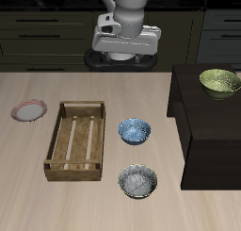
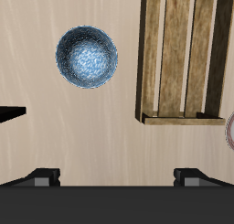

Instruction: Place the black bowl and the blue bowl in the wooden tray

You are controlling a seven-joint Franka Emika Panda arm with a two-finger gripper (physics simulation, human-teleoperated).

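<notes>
Wrist view shows my pincer [image 2: 117, 177] spread wide, empty, high above the blue bowl [image 2: 86, 55] beside the wooden tray [image 2: 187, 58]. Nearer the table's front edge sits the black bowl [image 1: 138, 181].

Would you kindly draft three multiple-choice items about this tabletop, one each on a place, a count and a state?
1. Where does the yellow-green bowl sit?
A. in the wooden tray
B. on the dark raised block
C. on the pink-rimmed plate

2. How many bowls are in view?
A. two
B. three
C. four

3. What is in the wooden tray?
A. nothing
B. the blue bowl
C. the black bowl

Answers:
1 B, it rests on the dark raised block.
2 B, the blue bowl, the black bowl and the yellow-green one.
3 A, its slats are bare; both bowls stand on the table beside it.
</notes>
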